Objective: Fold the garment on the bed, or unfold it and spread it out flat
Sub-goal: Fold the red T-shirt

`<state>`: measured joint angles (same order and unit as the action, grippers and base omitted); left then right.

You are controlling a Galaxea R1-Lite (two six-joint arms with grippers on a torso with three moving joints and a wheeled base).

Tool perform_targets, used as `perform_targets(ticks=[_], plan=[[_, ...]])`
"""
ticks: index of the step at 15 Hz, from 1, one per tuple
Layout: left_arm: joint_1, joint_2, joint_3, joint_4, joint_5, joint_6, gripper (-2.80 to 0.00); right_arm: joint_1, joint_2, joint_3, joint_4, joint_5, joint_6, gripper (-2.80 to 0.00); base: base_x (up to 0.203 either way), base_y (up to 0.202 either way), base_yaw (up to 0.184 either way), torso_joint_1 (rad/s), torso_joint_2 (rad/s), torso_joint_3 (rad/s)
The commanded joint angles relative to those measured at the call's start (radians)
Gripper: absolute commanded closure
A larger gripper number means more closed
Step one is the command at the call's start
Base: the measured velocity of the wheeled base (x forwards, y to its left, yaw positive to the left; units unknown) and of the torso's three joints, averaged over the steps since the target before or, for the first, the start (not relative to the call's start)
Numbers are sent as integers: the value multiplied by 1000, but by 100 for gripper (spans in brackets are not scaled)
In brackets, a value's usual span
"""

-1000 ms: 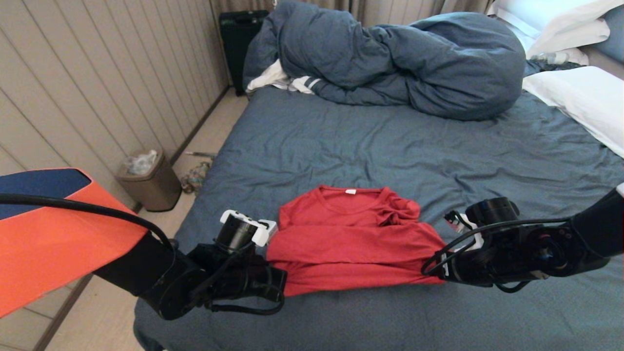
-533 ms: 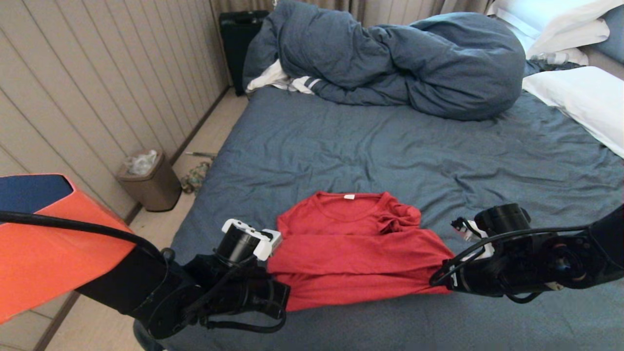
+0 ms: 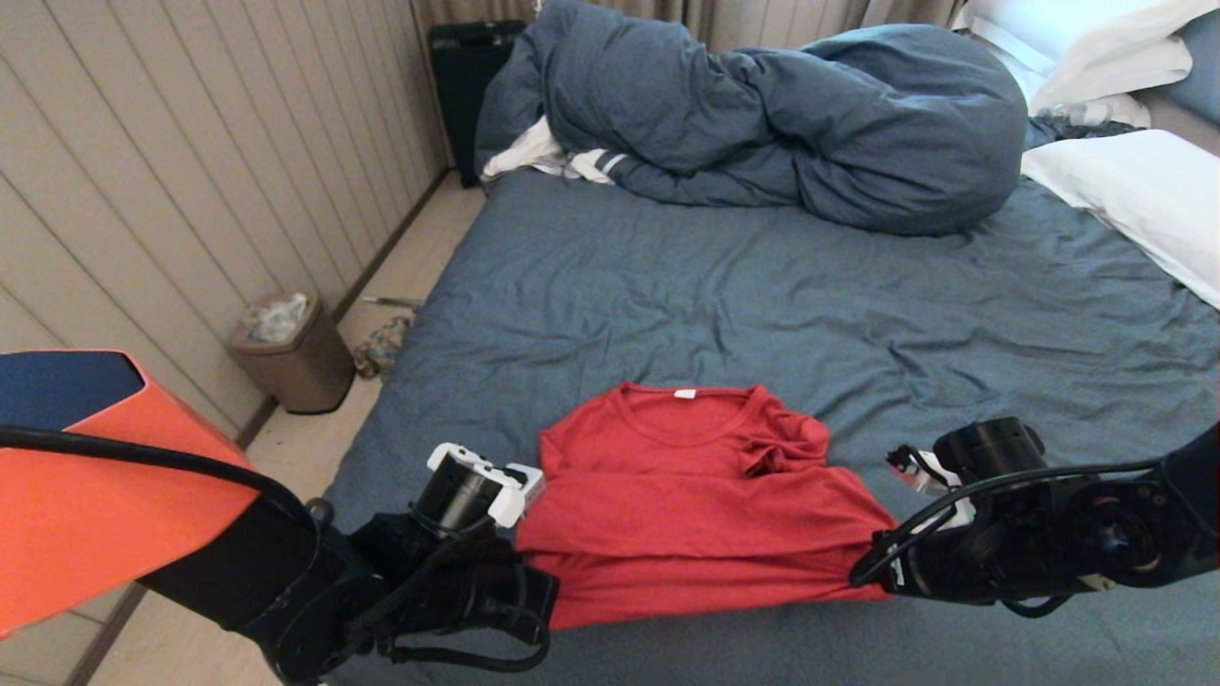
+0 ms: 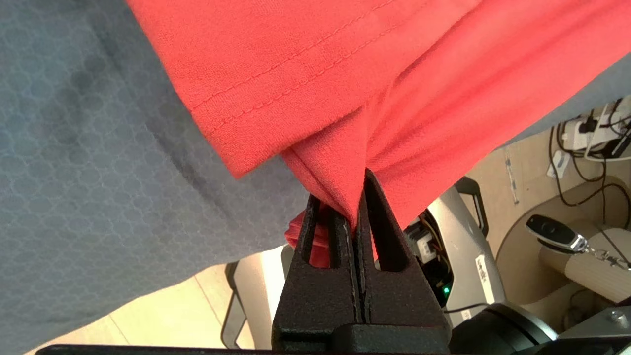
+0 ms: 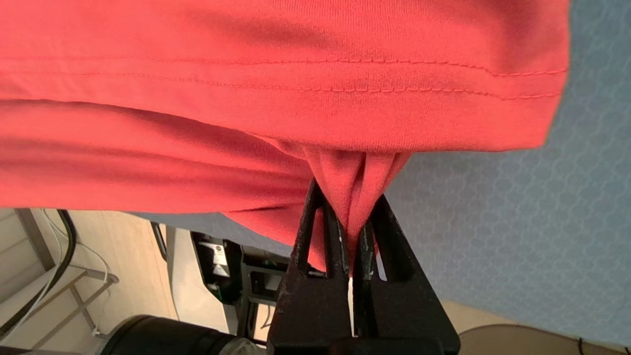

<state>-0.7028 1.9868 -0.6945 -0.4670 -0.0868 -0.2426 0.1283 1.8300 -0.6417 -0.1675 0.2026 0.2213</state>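
Left gripper (image 4: 356, 207) is pinching the red garment (image 3: 701, 500) at its near-left corner, right gripper (image 5: 350, 231) clamping the near-right corner — the shirt is lying folded near the bed's (image 3: 762, 295) front edge.

Left gripper (image 4: 356, 207) and right gripper (image 5: 345, 231) both clamped tight on the shirt's (image 3: 696, 505) near corners, arms low.
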Motion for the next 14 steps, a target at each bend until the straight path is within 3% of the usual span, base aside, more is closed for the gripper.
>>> perform_targets(ticks=[1, 2, 8, 12, 14], plan=[[0, 5, 0, -3, -1, -1, 0, 2, 4, 3, -3, 0, 1, 0, 0, 0, 0, 0, 0, 0], [1, 11, -3, -6, -1, -1, -280, 3, 8, 2, -3, 0, 1, -280, 0, 0, 0, 0, 0, 0], [1, -19, 24, -11, 6, 0, -280, 2, -2, 5, -1, 2, -18, -280, 0, 0, 0, 0, 0, 0], [6, -204, 59, -7, 14, 0, -280, -3, -134, 18, 7, 3, -17, -280, 0, 0, 0, 0, 0, 0], [41, -252, 55, 1, 16, -1, -280, -2, -202, 21, 20, 2, -16, -280, 0, 0, 0, 0, 0, 0]])
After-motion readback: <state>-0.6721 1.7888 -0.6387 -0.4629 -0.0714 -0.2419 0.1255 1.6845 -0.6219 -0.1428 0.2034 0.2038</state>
